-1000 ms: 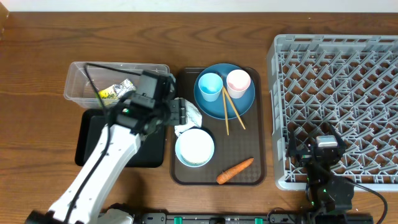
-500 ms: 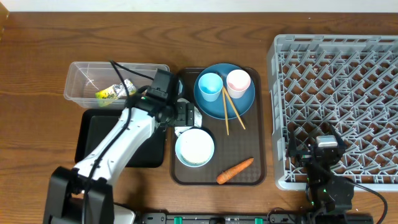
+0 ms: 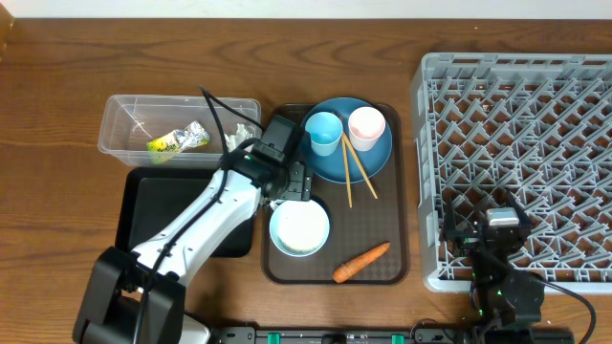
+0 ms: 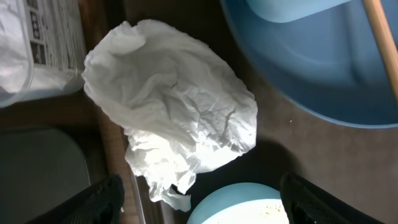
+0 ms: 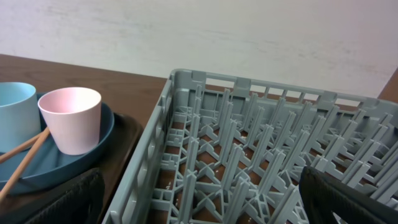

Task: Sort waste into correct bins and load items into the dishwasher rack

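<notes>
Crumpled white paper (image 4: 171,112) lies at the left edge of the brown serving tray (image 3: 382,225). My left gripper (image 3: 291,181) hovers over it, open, with its dark fingers (image 4: 102,199) on either side and nothing held. The arm mostly hides the paper in the overhead view. The white bowl (image 3: 299,227) sits just below it. A blue plate (image 3: 373,158) carries a light blue cup (image 3: 323,132), a pink cup (image 3: 366,124) and two chopsticks (image 3: 356,174). A carrot (image 3: 361,262) lies at the tray's front. My right gripper (image 5: 205,208) stands open over the grey rack's (image 3: 521,143) front left corner.
The clear tub (image 3: 124,124) at the left holds a yellow-green wrapper (image 3: 177,140) and some white paper (image 3: 239,129). The black tray (image 3: 143,215) lies in front of the tub, partly under my left arm. Bare wooden table surrounds everything.
My left arm has swung right, from over the tub's right end to the brown tray's left edge above the paper. The right arm has not moved.
</notes>
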Tool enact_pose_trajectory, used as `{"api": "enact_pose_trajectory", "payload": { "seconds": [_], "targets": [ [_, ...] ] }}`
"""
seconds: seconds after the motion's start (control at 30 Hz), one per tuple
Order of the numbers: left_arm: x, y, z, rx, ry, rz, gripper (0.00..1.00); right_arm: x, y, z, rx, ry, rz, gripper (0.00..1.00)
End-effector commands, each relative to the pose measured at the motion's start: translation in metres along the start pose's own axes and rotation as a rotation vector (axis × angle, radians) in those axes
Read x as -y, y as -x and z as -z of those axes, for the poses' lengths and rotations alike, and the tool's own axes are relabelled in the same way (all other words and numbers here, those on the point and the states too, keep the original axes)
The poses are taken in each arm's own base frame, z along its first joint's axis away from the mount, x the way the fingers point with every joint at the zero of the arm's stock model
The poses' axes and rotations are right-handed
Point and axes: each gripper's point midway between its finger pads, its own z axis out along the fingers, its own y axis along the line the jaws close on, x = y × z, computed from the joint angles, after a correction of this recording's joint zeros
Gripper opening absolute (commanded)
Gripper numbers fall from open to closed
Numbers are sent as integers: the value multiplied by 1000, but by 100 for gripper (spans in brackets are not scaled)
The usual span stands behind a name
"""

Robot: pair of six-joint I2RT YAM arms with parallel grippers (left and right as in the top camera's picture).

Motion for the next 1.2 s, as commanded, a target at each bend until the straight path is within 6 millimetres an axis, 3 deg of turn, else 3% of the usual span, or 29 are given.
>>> {"api": "enact_pose_trajectory", "payload": {
  "seconds": [0.0,0.17,0.4,0.67,1.03,1.17],
  "targets": [
    [-6,-1,-4,15,68,-7,81,1,-1,0,-4,-5,-7,99],
    [-7,-3,-13,6,93,-19,75,1,-1,0,-3,-5,-7,99],
    [-8,-7,-32,-30,108,-21,74,1,-1,0,-4,-5,-7,99],
    [-9,-10,-43,-46,115,-23,57,1,-1,0,-4,-5,-7,99],
    [-11,-15,-50,-70,124,-25,52,1,-1,0,-4,-5,-7,99],
    [-11,-14,-50,-69,124,-25,40,1,-1,0,-4,-5,-7,99]
  ]
}}
